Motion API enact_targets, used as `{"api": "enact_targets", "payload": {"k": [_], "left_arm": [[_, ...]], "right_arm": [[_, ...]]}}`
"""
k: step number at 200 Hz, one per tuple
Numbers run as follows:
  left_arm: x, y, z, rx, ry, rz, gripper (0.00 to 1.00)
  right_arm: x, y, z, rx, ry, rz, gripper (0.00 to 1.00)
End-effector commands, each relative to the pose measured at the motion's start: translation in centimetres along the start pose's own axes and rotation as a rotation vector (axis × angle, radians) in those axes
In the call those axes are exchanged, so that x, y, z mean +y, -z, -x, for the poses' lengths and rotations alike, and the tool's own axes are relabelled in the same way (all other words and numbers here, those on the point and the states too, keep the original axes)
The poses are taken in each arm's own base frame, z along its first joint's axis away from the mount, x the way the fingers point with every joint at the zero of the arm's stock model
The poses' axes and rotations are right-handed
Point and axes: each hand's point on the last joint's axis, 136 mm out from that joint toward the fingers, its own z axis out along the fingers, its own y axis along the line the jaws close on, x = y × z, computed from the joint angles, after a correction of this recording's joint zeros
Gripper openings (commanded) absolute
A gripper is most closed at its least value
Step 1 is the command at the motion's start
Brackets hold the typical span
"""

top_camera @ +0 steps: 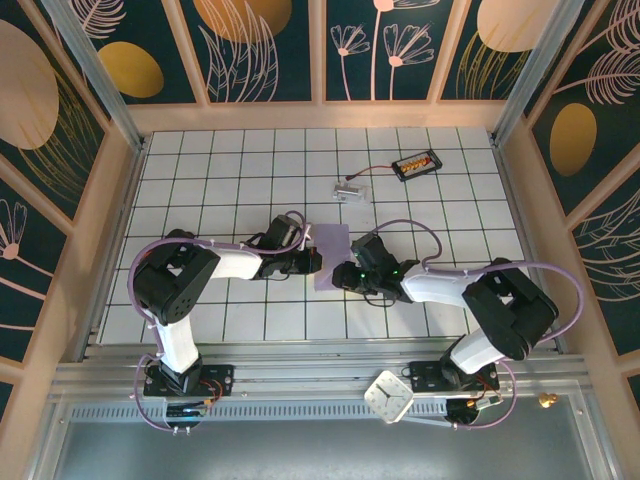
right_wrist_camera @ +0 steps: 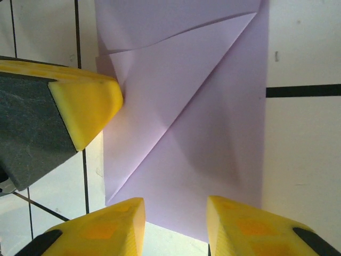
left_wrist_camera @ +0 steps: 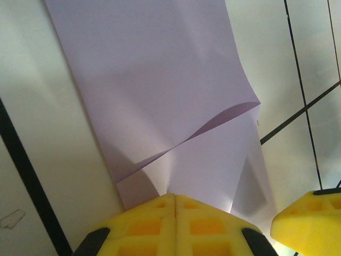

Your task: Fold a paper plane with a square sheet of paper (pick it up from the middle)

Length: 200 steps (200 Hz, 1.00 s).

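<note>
beyond the white clock (top_camera: 388,396) and a little left of it, our right gripper (right_wrist_camera: 176,210) hangs with fingers apart, grasping nothing, over the near edge of the square sheet of paper (top_camera: 332,245). further left of the clock, the left gripper (left_wrist_camera: 175,198) is clenched, tips at the sheet's side edge; we cannot tell whether a layer is caught between them. we judge a corner fold is in hand. the clenched tips should pin the crease while the right sweeps slowly along it, so the thin sheet does not skid. the lavender sheet lies on the tiles beyond the clock, showing one diagonal crease and a flap bowing up loose.
</note>
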Motion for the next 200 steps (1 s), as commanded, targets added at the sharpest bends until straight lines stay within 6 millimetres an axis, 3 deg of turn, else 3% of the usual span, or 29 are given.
{"api": "enact_targets", "payload": {"k": [1, 36, 78, 142, 200], "left_arm": [[1.4, -0.5, -1.8, 0.072, 0.018, 0.042, 0.0], [1.3, -0.5, -1.7, 0.072, 0.019, 0.041, 0.0], [1.5, -0.7, -1.9, 0.078, 0.02, 0.046, 0.0], [1.3, -0.6, -1.7, 0.075, 0.014, 0.043, 0.0], [1.4, -0.6, -1.8, 0.076, 0.011, 0.046, 0.0]], "right_arm": [[0.1, -0.3, 0.4, -0.008, -0.018, 0.023, 0.36], [-1.1, 1.0, 1.3, -0.041, 0.001, -0.09, 0.37], [-2.3, 1.8, -0.8, 0.009, -0.056, -0.15, 0.37], [-2.7, 0.6, -1.6, 0.031, -0.071, -0.163, 0.37], [-3.2, 0.6, -1.1, -0.005, -0.085, -0.186, 0.37]]}}
